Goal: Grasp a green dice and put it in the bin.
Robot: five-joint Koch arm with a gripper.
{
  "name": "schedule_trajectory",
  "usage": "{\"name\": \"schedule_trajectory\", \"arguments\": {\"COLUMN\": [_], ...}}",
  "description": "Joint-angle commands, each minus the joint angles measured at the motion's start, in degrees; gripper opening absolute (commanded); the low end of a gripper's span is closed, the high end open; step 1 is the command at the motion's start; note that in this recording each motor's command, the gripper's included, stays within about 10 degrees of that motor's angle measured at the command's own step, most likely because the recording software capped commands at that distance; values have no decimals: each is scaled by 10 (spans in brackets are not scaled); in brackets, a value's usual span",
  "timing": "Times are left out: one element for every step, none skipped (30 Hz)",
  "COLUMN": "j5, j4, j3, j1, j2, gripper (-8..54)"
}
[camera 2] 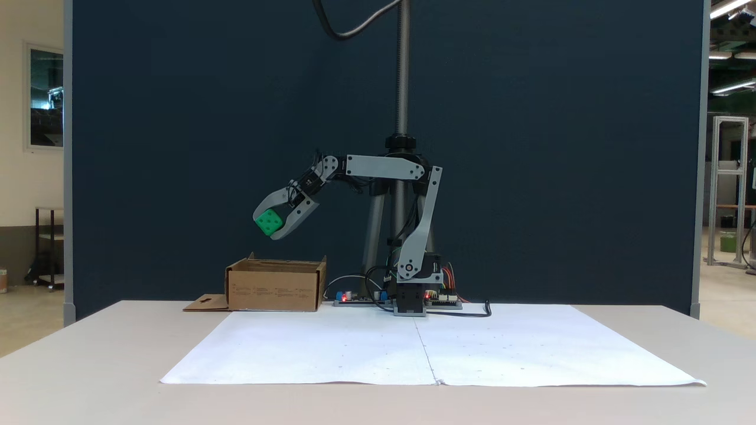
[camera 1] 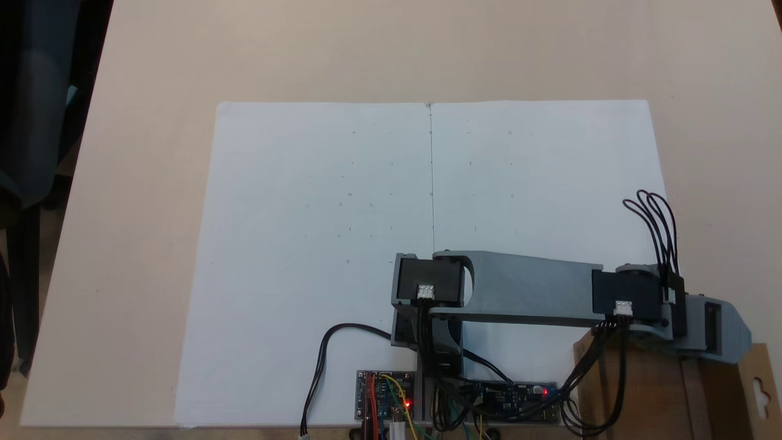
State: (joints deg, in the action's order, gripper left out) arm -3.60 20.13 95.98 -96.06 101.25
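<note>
One green dice (camera 2: pixel 269 222) is clamped between the two jaws of the hand (camera 2: pixel 273 226), held in the air directly above the open bin (camera 2: pixel 275 288). The bin, a low cardboard box, stands on the bench (camera 2: pixel 118 366) at a rear corner of the white paper sheet (camera 2: pixel 331 348), beside the arm's base (camera 2: pixel 411 293) and its circuit boards (camera 1: pixel 386 396).

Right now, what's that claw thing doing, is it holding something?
Gripper: closed on the green dice, held in the air above the bin.
</note>
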Motion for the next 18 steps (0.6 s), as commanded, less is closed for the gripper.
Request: {"name": "schedule_trajectory", "arguments": {"j5": [18,26,37,41,44,48,53,55,59,60,60,58,57,57,57,57,56,56], "j4": [8,9,10,11,11,12,13,13,11,11,11,11,11,11,11,11,11,11], "j3": [-36,-35,-35,-36,-35,-35,-35,-35,-36,-35,-35,-35,-35,-35,-35,-35,-35,-35], "j1": [-26,-32,-40,-42,-46,-47,-47,-47,-47,-47,-47,-47,-47,-47,-47,-46,-45,-45], "j2": [-2,-5,-13,-16,-20,-22,-26,-29,-32,-35,-40,-42,-45,-47,-48,-48,-48,-47], "gripper": [119,119,119,119,119,119,119,119,119,177,276,327,352,391,418,418,418,418]}}
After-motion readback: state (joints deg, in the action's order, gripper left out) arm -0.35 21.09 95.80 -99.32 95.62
